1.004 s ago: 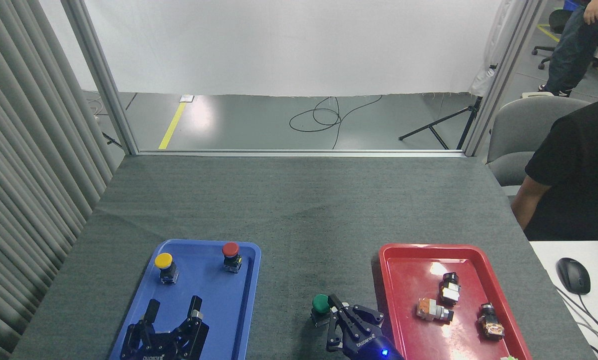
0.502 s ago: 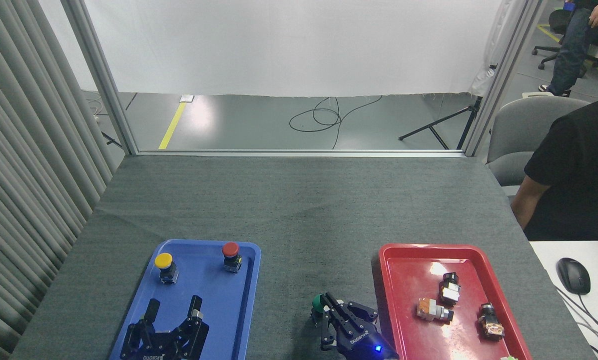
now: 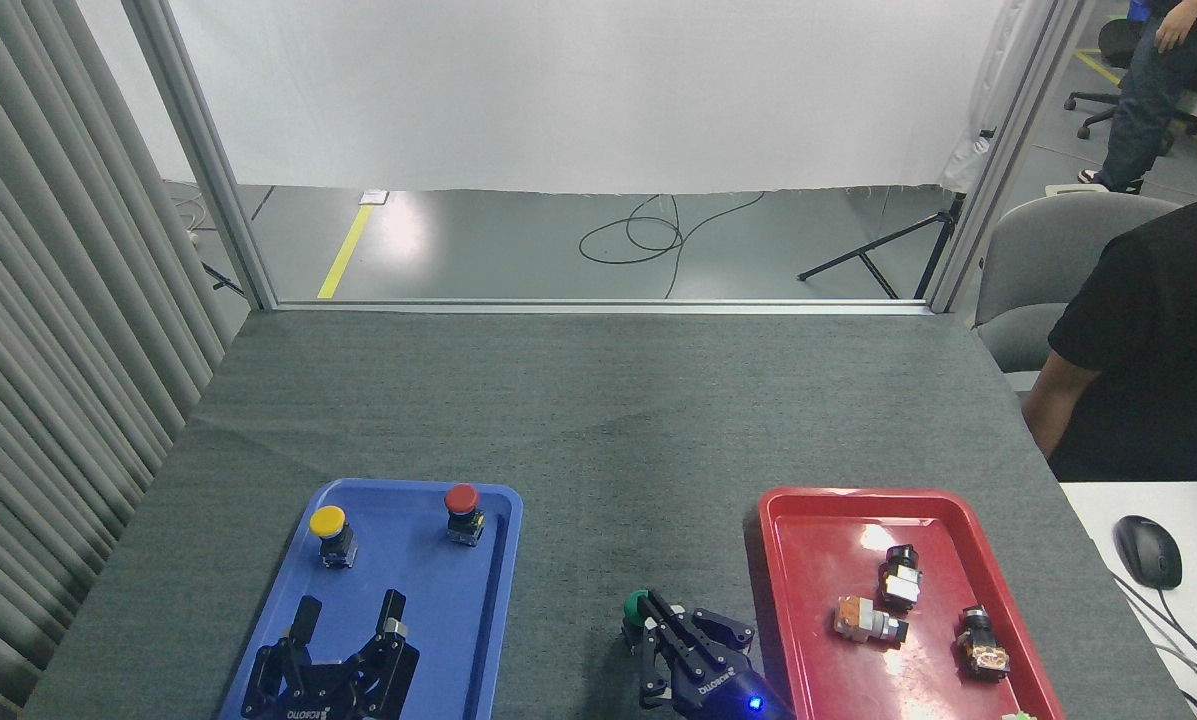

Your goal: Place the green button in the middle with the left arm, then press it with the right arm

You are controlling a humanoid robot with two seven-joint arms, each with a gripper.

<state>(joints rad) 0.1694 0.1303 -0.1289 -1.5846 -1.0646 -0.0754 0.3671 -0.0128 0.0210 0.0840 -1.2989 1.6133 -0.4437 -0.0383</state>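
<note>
The right pincer [image 3: 658,628], clenched, covers the green button [image 3: 637,605] on the table [image 3: 578,450]. At nine o'clock, the left pincer [image 3: 346,615] hangs released over the blue tray [image 3: 503,560].

On the surface [image 3: 578,400] we have one tray [image 3: 478,600] near left, another tray [image 3: 818,560] near right. Between them sits the green button [image 3: 637,607], our right tool [image 3: 670,630] over it. Our left tool [image 3: 343,625] hangs over the left tray.

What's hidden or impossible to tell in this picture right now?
- Head view: round green-capped button, mostly covered by the black right gripper; actual pressing contact unclear.
- Right gripper's finger closure: dark, seen end-on.
- Both arms: cut off by the bottom edge.
- Open left gripper hides part of the blue plastic tray.
</note>
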